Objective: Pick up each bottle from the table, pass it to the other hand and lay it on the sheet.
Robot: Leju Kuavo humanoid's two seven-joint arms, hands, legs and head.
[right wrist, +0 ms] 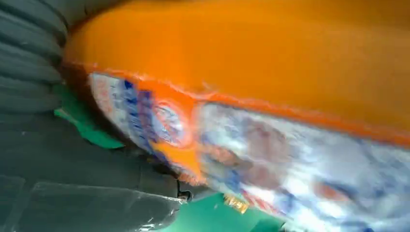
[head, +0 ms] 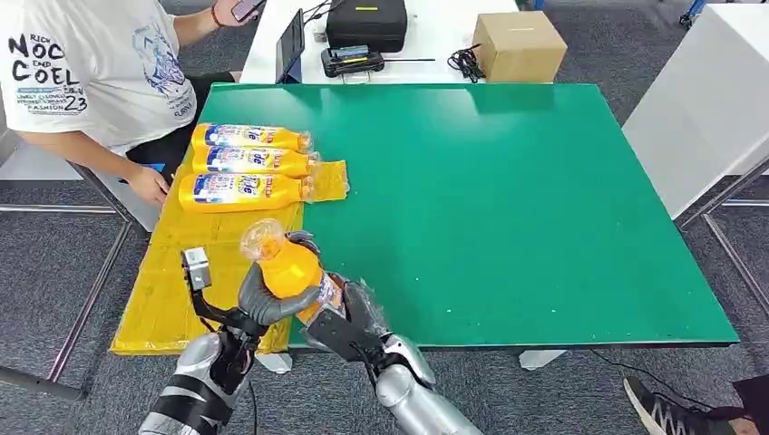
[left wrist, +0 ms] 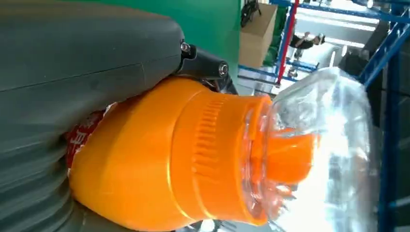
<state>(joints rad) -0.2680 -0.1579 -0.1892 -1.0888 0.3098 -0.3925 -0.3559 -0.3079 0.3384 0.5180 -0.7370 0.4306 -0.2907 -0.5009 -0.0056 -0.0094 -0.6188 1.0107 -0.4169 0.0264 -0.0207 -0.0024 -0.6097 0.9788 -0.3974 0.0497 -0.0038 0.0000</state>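
An orange bottle [head: 288, 267] with a clear cap is held tilted over the table's front left edge, cap pointing up and away. My left hand [head: 263, 306] wraps its upper part near the neck, and my right hand [head: 349, 324] grips the labelled lower body. In the left wrist view the bottle's shoulder and cap [left wrist: 208, 154] sit right beside the hand's grey cover [left wrist: 72, 58]. The right wrist view has the label [right wrist: 251, 159] pressed close to the hand [right wrist: 29, 58]. Three more orange bottles [head: 245, 163] lie side by side on the yellow sheet [head: 181, 272].
The green table [head: 508, 208] stretches to the right of the sheet. A person [head: 91, 63] sits at the far left with one hand [head: 150, 186] by the sheet's edge. Behind is a white table with a cardboard box [head: 519, 45] and a black case [head: 366, 23].
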